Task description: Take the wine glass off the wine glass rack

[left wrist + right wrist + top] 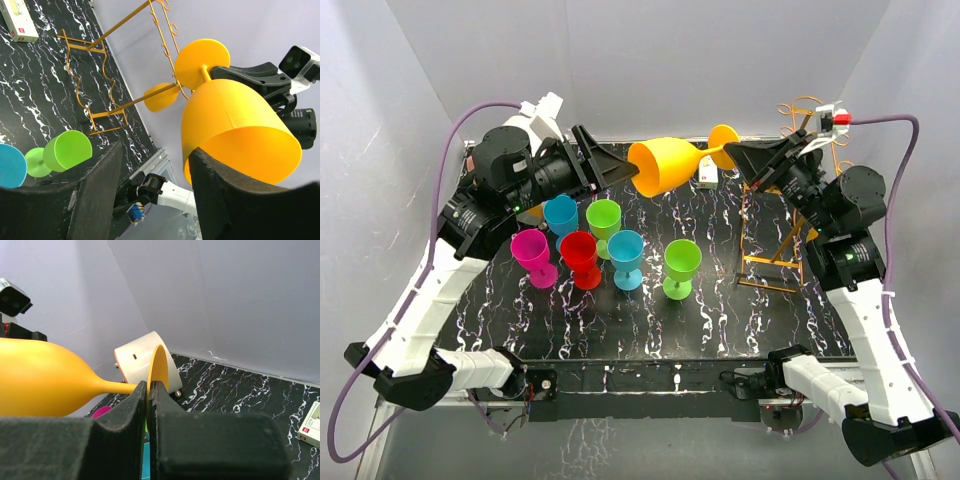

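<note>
An orange wine glass (665,165) (235,120) (40,380) lies level in the air between both arms, its bowl mouth facing left. My right gripper (730,150) (149,385) is shut on the glass's round foot (160,365). My left gripper (623,172) (155,150) is at the bowl's rim with its jaws apart; the rim's wall sits between them and they are closing on it. The wine glass rack (760,262) (125,103), a thin gold wire frame, stands at the right under the right arm. A second orange glass (160,97) hangs on the rack.
Several coloured glasses stand on the black marbled table (740,320), among them magenta (532,255), red (582,258) and lime (682,265). A small white box (708,175) (19,22) lies near the back. A cream drum (145,360) sits at the left, behind the left arm.
</note>
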